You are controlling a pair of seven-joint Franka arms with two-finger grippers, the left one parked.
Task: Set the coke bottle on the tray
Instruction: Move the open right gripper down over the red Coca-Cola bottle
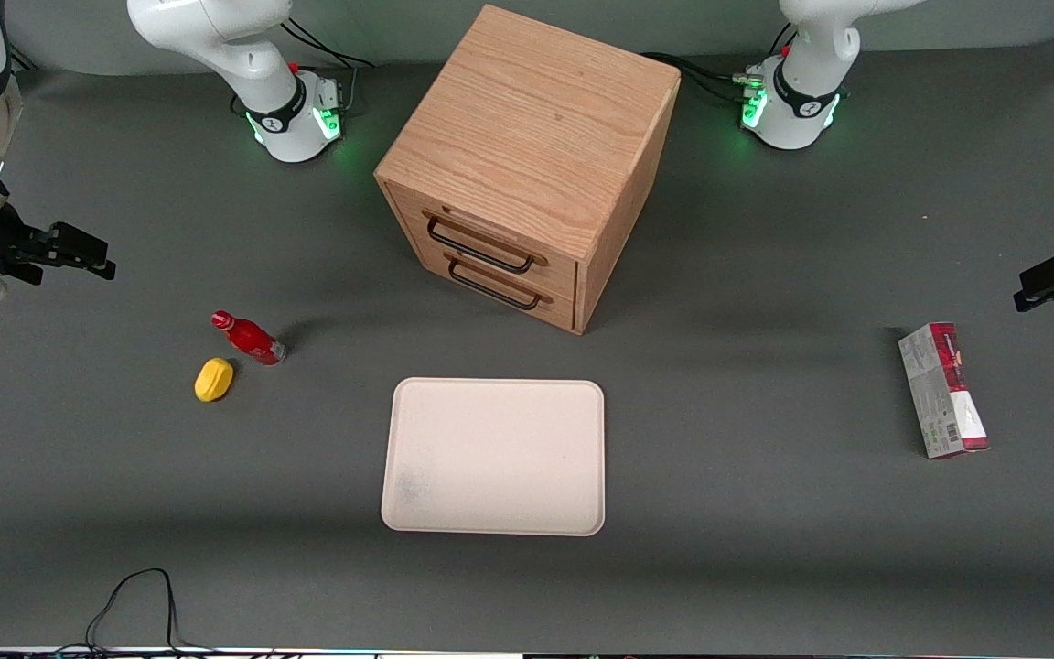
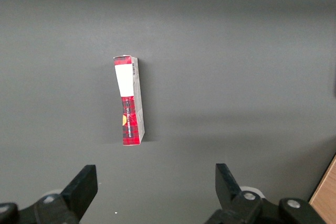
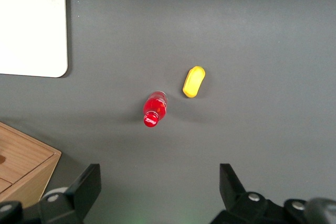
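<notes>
Grey worktop (image 1: 765,549). Wooden two-drawer cabinet (image 1: 527,165), drawers look shut. Flat cream rectangular tray (image 1: 494,456) bare. Small red coke bottle (image 1: 249,338) upright beside yellow lemon-shaped lump (image 1: 214,379), well apart from tray. Hand (image 3: 160,192) high above bottle, fingers spread, holding nothing.

You have one coke bottle (image 1: 248,338), one tray (image 1: 494,456), one yellow lemon-shaped lump (image 1: 213,379), one red-and-grey carton (image 1: 943,391) and one wooden cabinet (image 1: 527,165) with two drawers. One gripper (image 1: 69,250), high up at the working arm's end, holds its fingers apart.
</notes>
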